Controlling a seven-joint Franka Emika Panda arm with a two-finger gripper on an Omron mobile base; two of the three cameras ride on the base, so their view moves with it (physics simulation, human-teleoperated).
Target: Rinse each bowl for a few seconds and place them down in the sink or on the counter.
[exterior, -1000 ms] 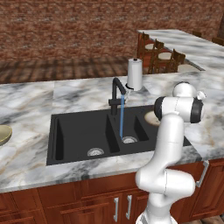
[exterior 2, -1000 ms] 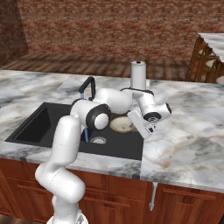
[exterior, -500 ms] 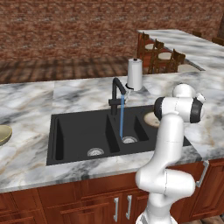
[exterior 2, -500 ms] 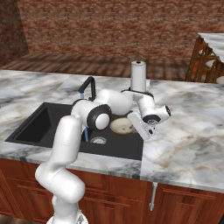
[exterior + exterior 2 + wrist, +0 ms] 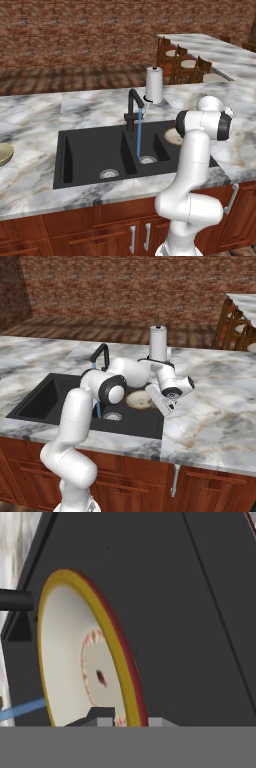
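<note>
The cream bowl (image 5: 85, 662) stands tilted on edge over the right basin of the black sink (image 5: 90, 150), its yellow rim caught between my fingertips (image 5: 102, 716). My gripper (image 5: 150, 393) is shut on that rim, at the bowl's (image 5: 139, 400) right side. In the left base view the bowl (image 5: 171, 136) peeks out from behind my arm. A blue water stream (image 5: 139, 135) falls from the gooseneck faucet (image 5: 132, 106) just left of the bowl. The olive-tan bowl (image 5: 4, 153) rests on the marble counter (image 5: 35, 180) at the far left.
A white paper-towel roll (image 5: 154, 85) stands on the counter behind the sink's right end. Two steel drains (image 5: 109, 173) lie in the basins. Wooden chairs (image 5: 182, 62) line a second counter at the back right.
</note>
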